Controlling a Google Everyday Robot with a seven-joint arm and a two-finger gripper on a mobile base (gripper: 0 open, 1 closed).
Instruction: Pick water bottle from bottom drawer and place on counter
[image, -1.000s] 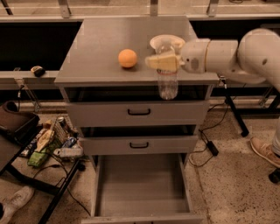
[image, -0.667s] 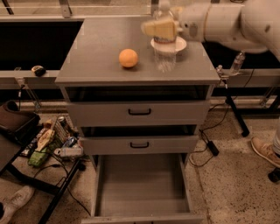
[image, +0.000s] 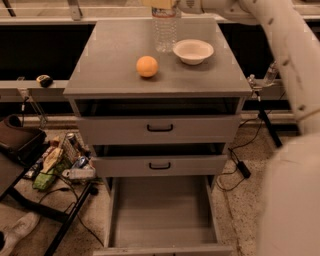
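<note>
The water bottle (image: 164, 31), clear and ribbed, stands upright at the back middle of the counter (image: 110, 65), just left of a white bowl. Its base is at or just above the surface; I cannot tell which. My gripper (image: 161, 3) is at the top edge of the view, shut on the bottle's top, which hides the cap. The bottom drawer (image: 160, 210) is pulled open, and its grey floor is bare.
An orange ball (image: 147, 66) lies on the counter in front of the bottle. The white bowl (image: 193, 51) sits to its right. My white arm (image: 282, 50) reaches in from the right. Bags and cables (image: 55, 162) litter the floor at left, beside a black stand (image: 30, 197).
The gripper has carried the bottle up from the counter's front right edge, over the bowl, to the back middle of the counter. The camera view is unchanged.
</note>
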